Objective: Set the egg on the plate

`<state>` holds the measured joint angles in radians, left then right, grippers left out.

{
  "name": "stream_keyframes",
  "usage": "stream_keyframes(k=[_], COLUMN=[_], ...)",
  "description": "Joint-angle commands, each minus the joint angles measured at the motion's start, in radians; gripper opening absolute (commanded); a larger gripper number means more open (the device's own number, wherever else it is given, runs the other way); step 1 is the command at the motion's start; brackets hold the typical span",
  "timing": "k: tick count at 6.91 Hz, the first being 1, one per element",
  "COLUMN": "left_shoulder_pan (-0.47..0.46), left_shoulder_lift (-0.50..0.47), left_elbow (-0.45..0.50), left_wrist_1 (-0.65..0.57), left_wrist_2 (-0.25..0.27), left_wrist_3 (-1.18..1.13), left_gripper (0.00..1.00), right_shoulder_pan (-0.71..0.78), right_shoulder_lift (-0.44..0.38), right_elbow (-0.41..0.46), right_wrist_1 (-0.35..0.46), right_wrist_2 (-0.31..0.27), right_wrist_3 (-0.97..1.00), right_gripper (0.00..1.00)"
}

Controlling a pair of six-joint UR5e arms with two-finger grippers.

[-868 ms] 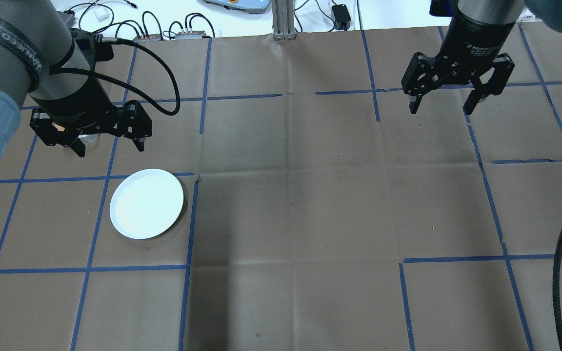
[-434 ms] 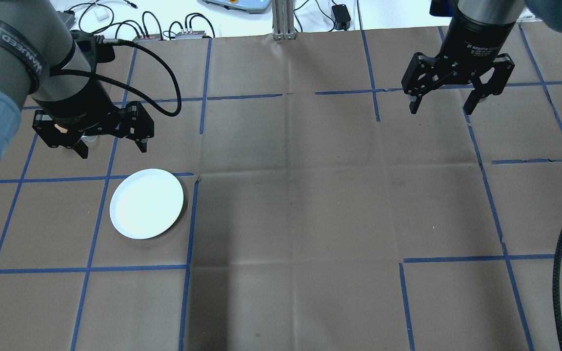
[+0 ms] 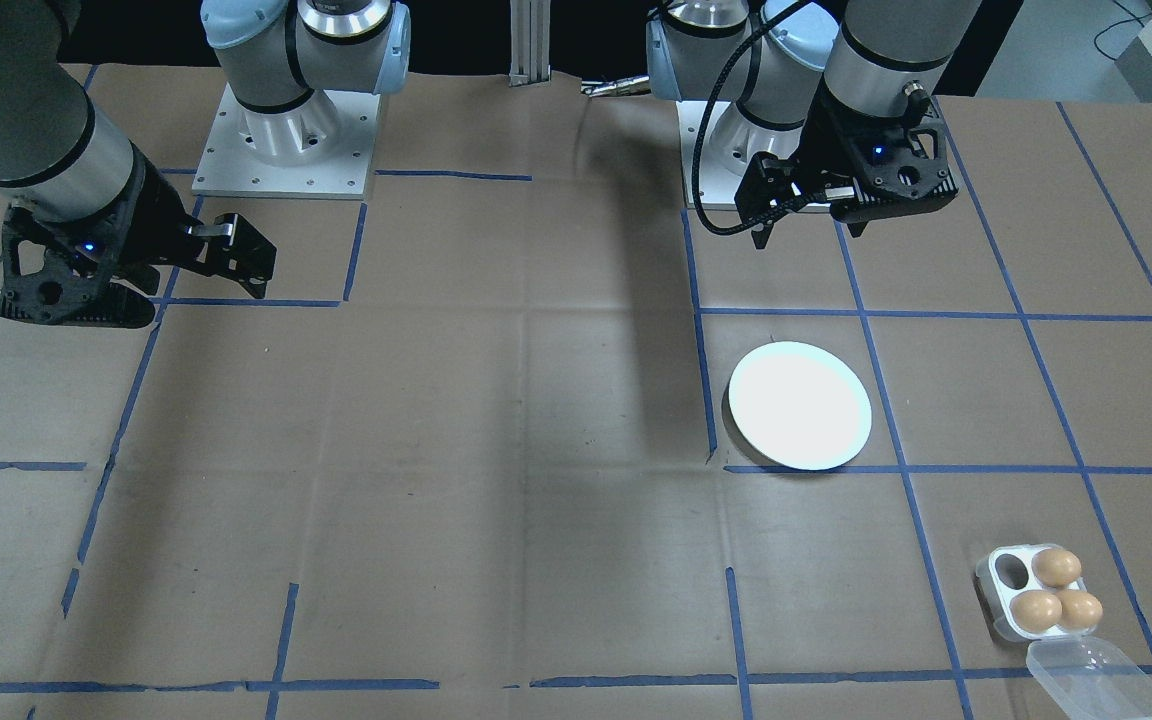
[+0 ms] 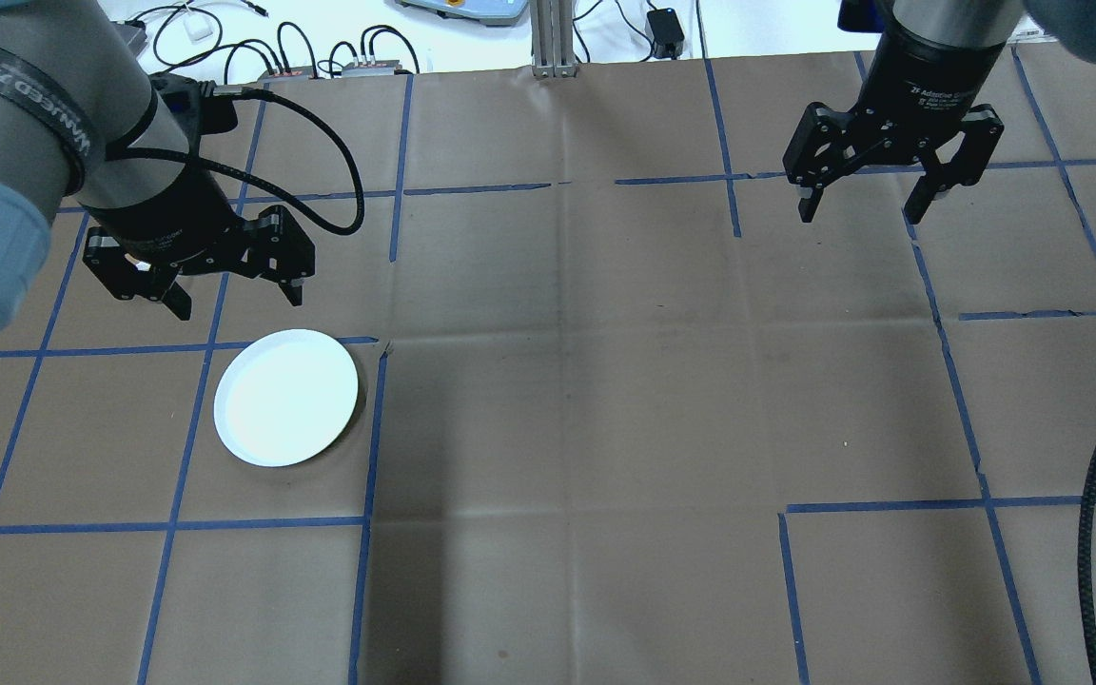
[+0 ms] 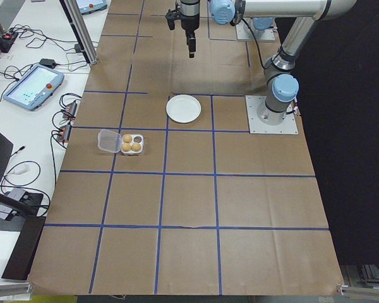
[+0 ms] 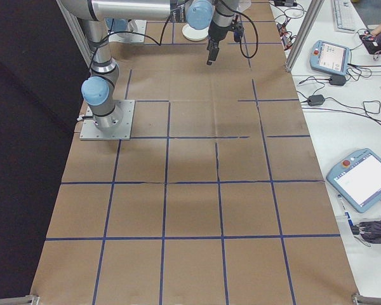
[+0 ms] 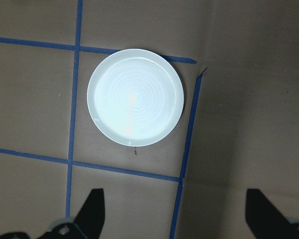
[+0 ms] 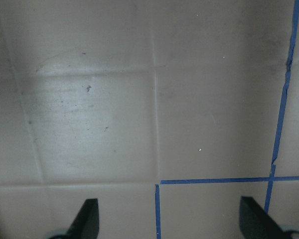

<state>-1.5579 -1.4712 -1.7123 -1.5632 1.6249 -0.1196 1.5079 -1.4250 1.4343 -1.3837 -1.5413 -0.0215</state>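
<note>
The round white plate (image 4: pixel 285 397) lies bare on the brown paper at the left; it also fills the upper half of the left wrist view, plate (image 7: pixel 135 97). Three brown eggs (image 3: pixel 1056 590) sit in a small white four-hole tray (image 3: pixel 998 592) at the table's far edge, beyond the plate (image 3: pixel 799 405); the overhead view hides them behind my left arm. My left gripper (image 4: pixel 239 303) hangs open and empty high over the table beside the plate. My right gripper (image 4: pixel 860 214) hangs open and empty over bare paper at the far right.
The tray's clear lid (image 3: pixel 1096 680) lies open beside it. Blue tape lines grid the paper. Cables and boxes (image 4: pixel 320 57) lie past the table's far edge, and a black cable (image 4: pixel 1095 533) hangs at the right. The arm bases (image 3: pixel 281 140) stand at the robot's side.
My left gripper has shifted a little rightward and toward the plate in the overhead view, still open. The right arm and the plate have not moved.
</note>
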Motion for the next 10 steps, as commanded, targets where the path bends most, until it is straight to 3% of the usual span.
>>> stream_keyframes(k=[1,6,8,10], left_shoulder_pan=[0.001,0.053,0.209,0.318], left_shoulder_lift=[0.000,-0.003,-0.040,-0.111], left_elbow=[-0.001,0.003,0.014,0.010], left_wrist_1=[-0.023,-0.009,0.015,0.159], left_wrist_2=[-0.033,-0.019,-0.020,0.001], left_wrist_3=[0.000,0.106,0.299,0.464], left_gripper=[1.00,1.00,1.00,1.00], right_shoulder_pan=[0.000,0.000,0.000,0.000], right_shoulder_lift=[0.001,0.000,0.001,0.001], right_elbow=[0.000,0.000,0.000,0.000], right_wrist_1=[0.000,0.000,0.000,0.000], right_wrist_2=[0.000,0.000,0.000,0.000], right_wrist_3=[0.000,0.000,0.000,0.000], right_gripper=[1.00,1.00,1.00,1.00])
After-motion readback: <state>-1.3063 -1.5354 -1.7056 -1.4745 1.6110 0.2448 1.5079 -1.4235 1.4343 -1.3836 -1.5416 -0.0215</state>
